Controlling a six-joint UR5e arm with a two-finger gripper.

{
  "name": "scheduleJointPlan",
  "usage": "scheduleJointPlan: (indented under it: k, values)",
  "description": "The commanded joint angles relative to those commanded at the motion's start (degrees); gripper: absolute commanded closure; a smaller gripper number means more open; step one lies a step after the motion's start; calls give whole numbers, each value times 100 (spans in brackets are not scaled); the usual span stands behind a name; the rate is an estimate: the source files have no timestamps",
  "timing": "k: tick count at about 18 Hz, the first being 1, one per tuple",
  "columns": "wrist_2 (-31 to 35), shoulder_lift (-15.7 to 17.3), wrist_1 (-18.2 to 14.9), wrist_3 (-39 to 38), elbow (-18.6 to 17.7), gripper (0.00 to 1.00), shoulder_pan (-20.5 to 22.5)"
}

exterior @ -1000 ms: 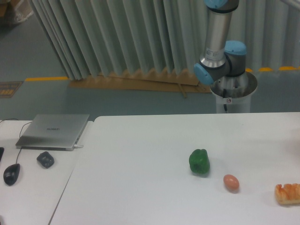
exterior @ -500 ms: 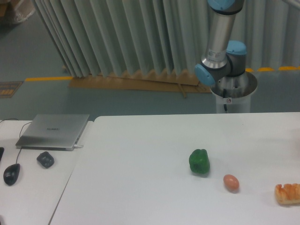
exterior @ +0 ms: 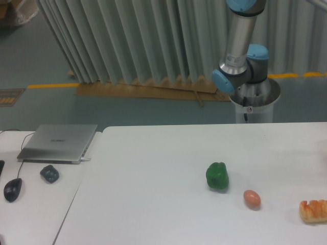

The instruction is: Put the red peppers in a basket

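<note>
Neither the red pepper nor any basket shows here, and the claw is out of frame, so its state cannot be told. Right of the glossy green bell pepper (exterior: 217, 176) lie a brown-pink egg (exterior: 252, 199) and a bread piece (exterior: 313, 211). Judging by this, the step is unclear; next comes finding the pepper.

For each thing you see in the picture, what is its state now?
Laptop: closed, lying flat on the side table.
Mouse: resting beside the laptop, cable attached.
Green pepper: upright on the white table, untouched.
Egg: lying on the table, apart from the pepper.
Bread: at the right edge, partly cut off.
Arm: raised behind the table; gripper out of view.
Red pepper and basket: not in view.
</note>
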Motion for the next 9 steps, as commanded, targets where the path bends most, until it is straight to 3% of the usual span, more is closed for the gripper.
scheduleJointPlan:
  k: [3,9]
  values:
    - [-140,79,-88,-123,9,0,-79]
    - [-264,220,-53,-1046,9,0,-834]
